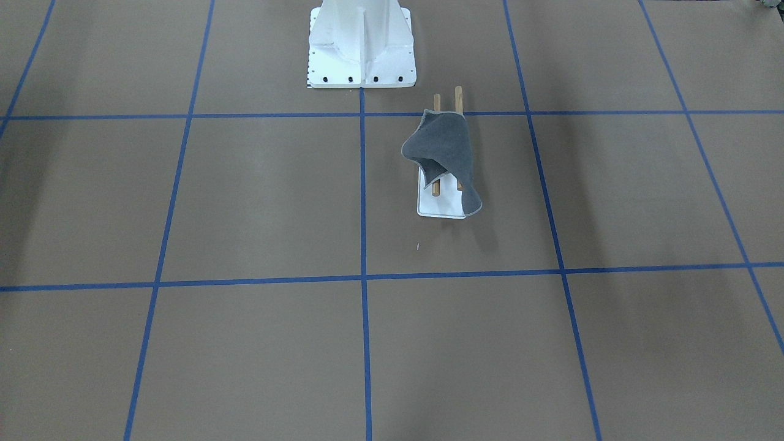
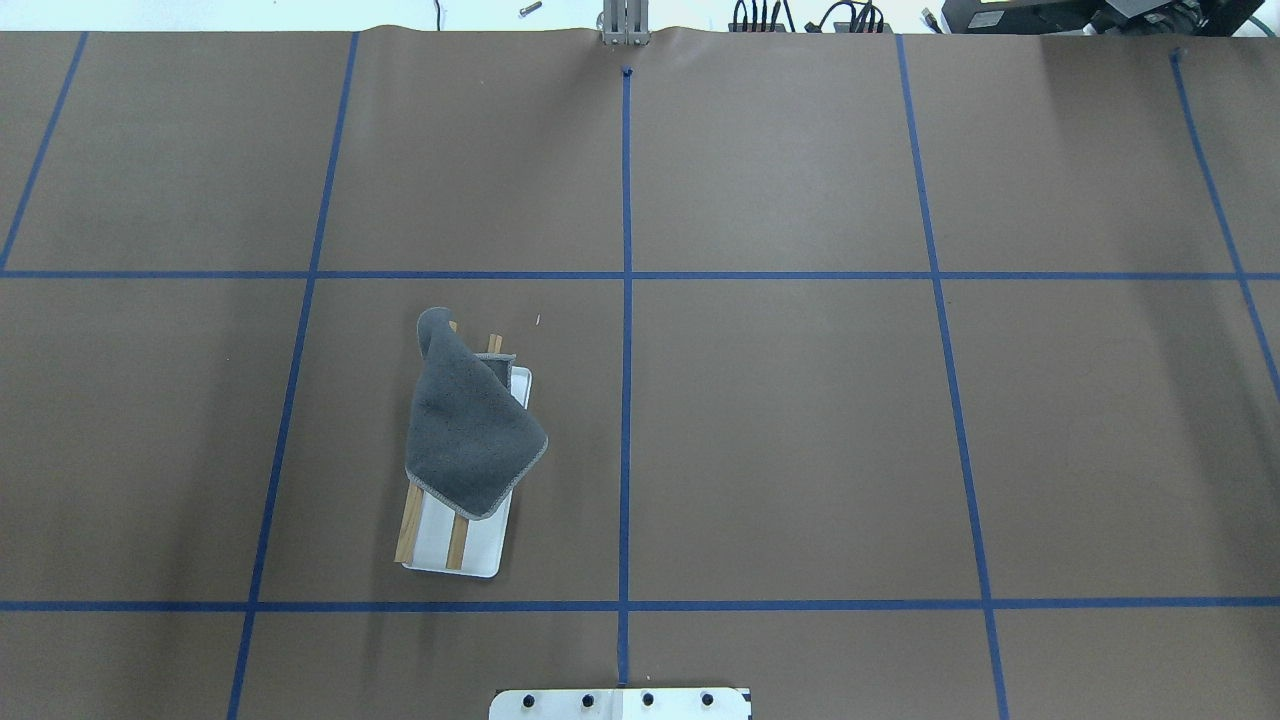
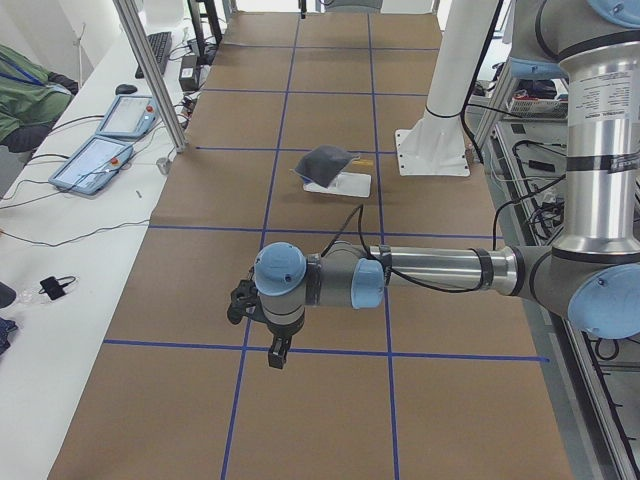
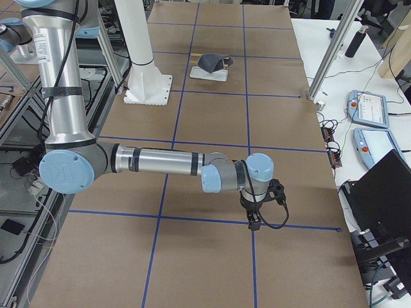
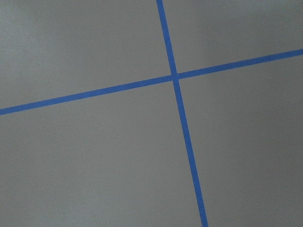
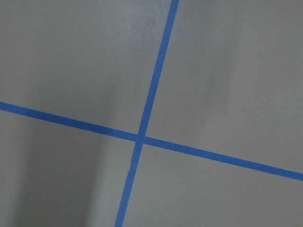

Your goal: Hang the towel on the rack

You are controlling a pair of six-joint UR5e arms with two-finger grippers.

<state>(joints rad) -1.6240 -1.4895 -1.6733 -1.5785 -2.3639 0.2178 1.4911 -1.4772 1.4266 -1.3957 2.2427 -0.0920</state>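
The dark grey towel [image 1: 442,147] lies draped over the two wooden dowel rods [image 1: 458,98] of the rack, one corner hanging onto the white base [image 1: 438,207]. It shows the same way in the overhead view, towel [image 2: 468,430] on rack [image 2: 480,550], and small in the side views [image 3: 325,160] [image 4: 212,62]. My left gripper [image 3: 278,352] hangs far from the rack, near the table's end. My right gripper [image 4: 254,221] hangs over the opposite end. I cannot tell whether either is open or shut. Both wrist views show only brown table and blue tape.
The large white bolted pedestal [image 1: 361,55] stands just behind the rack on the robot's side. Blue tape lines [image 2: 626,300] cross the brown table. Tablets lie on the white side bench [image 3: 95,160] [image 4: 369,106], next to an aluminium post [image 3: 150,80].
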